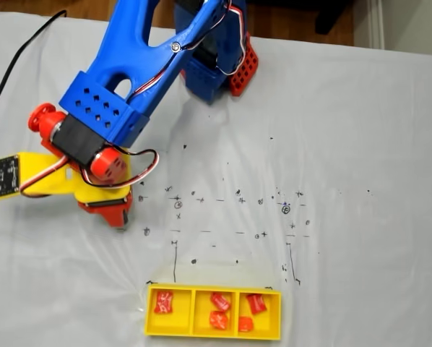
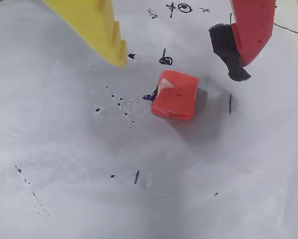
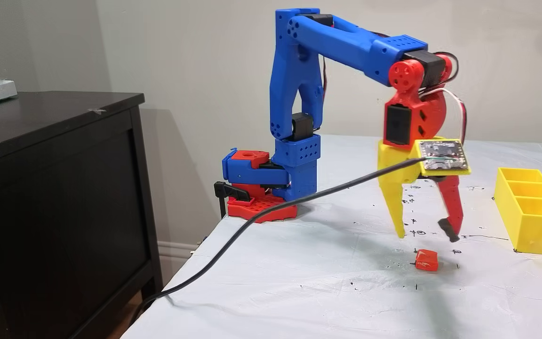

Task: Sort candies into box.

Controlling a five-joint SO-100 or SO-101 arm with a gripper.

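my pincer (image 3: pixel 425 235) hangs wide open above the white sheet (image 3: pixel 299 282), holding nothing; the yellow finger (image 2: pixel 96 27) and the red finger (image 2: pixel 251 30) with its black pad stand well apart in the wrist view. between and a little below their tips lies one loose candy (image 2: pixel 175 94), orange-red, flat on the sheet and touched by neither finger. in a fixed view the same candy (image 3: pixel 426 260) sits just under my open tips, well in from the edges of the sheet.

the box (image 1: pixel 213 311) rests at the bottom of a fixed view, well apart from my gripper (image 1: pixel 108 210). its left compartment holds one candy (image 1: pixel 163 301), the middle one holds two (image 1: pixel 218 311), and the right one holds two (image 1: pixel 252 312).

around me: pen marks, crosses and small circles (image 2: pixel 165 60) scattered over the sheet, some right beside the loose candy. a black cable (image 3: pixel 261 216) runs from the small circuit board (image 3: pixel 442 156) on my wrist across the sheet and off the table edge. a dark cabinet (image 3: pixel 54 197) stands beside the table. nothing lies between my fingers and the loose candy.
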